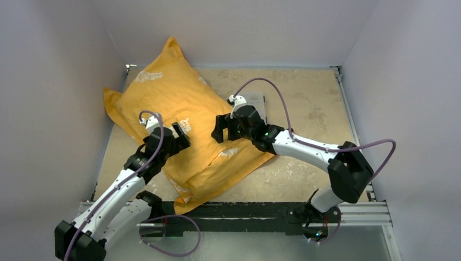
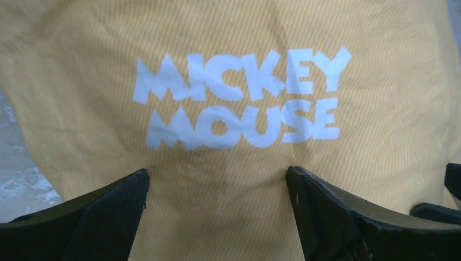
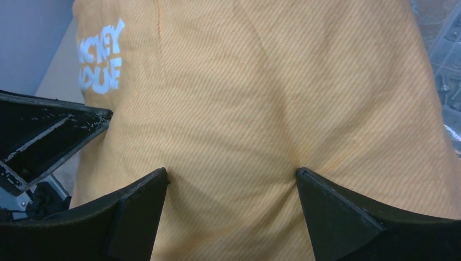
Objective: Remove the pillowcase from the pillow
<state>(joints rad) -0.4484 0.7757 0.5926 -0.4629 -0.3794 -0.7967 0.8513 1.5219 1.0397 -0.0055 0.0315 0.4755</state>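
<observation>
The orange pillowcase (image 1: 179,114) lies stuffed and diagonal on the left half of the table, white "Mickey Mouse" lettering (image 2: 239,100) on it. The white pillow is hidden inside it. My left gripper (image 1: 179,136) is open over the case's middle, fingertips (image 2: 136,187) wide apart against the fabric just below the lettering. My right gripper (image 1: 221,128) is open on the case's right side, its fingertips (image 3: 310,182) pressing into the fabric (image 3: 234,109) and dimpling it. The left gripper's finger (image 3: 49,133) shows in the right wrist view.
Grey walls close in the table (image 1: 304,103) on the left, back and right. A small grey flat object (image 1: 258,103) lies behind the right wrist. A black rail (image 1: 244,209) runs along the near edge.
</observation>
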